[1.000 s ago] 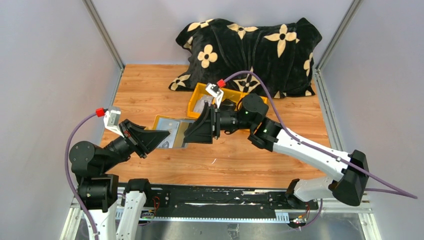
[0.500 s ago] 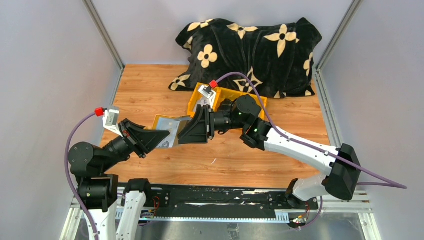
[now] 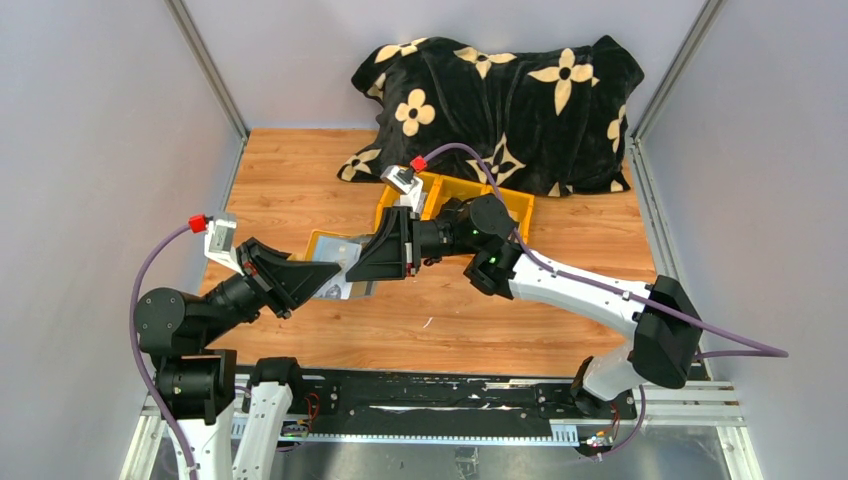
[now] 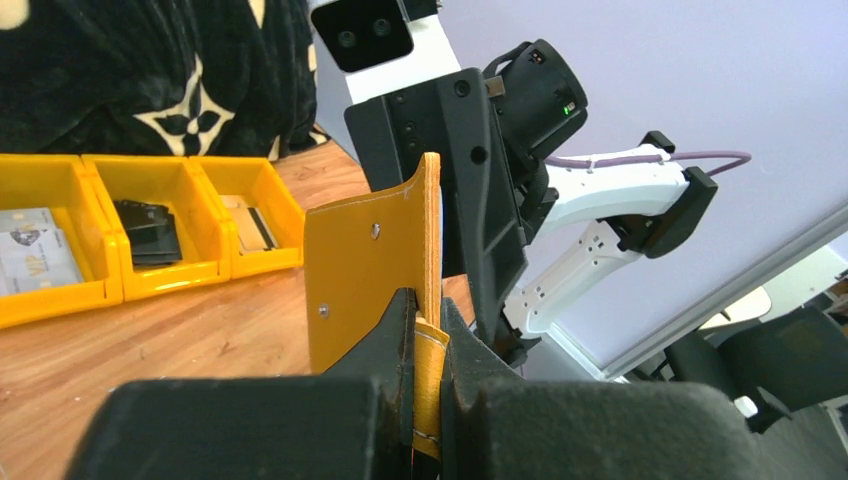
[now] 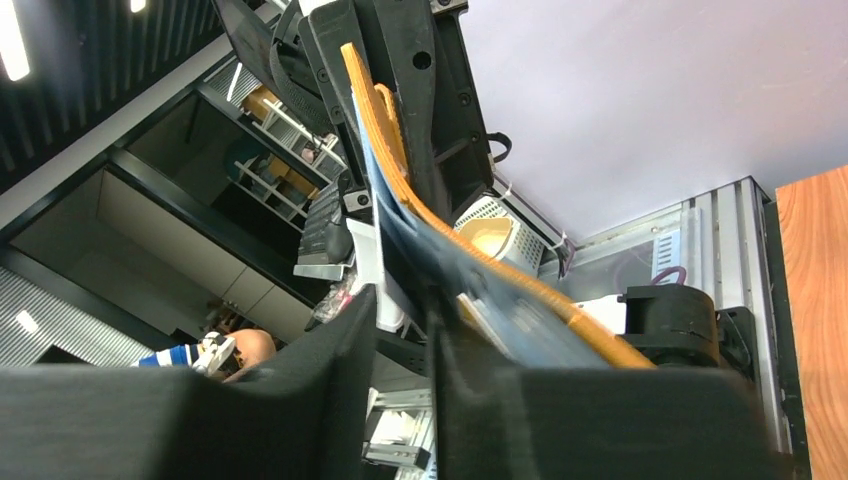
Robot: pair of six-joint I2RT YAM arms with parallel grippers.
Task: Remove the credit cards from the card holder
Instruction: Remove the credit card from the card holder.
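Note:
The mustard-yellow card holder [image 3: 336,258] is held open above the table between both grippers. My left gripper [image 3: 322,272] is shut on one yellow leaf [image 4: 368,270], which stands upright between its jaws [image 4: 428,345]. My right gripper [image 3: 356,276] is at the holder's right edge, closing. In the right wrist view the yellow edge [image 5: 400,165] and blue-grey sleeves [image 5: 470,290] lie just right of the gap [image 5: 400,312]; nothing is between the fingers. A pale credit card edge [image 5: 482,318] shows in a sleeve.
A yellow three-compartment bin [image 3: 505,200] stands behind the holder; it also shows in the left wrist view [image 4: 205,262], with a silver card [image 4: 35,255], a black pouch [image 4: 150,228] and another card [image 4: 250,225]. A black flowered blanket [image 3: 500,95] covers the back.
My right gripper has moved slightly left at the card holder's right edge. The left gripper and the holder have stayed in place.

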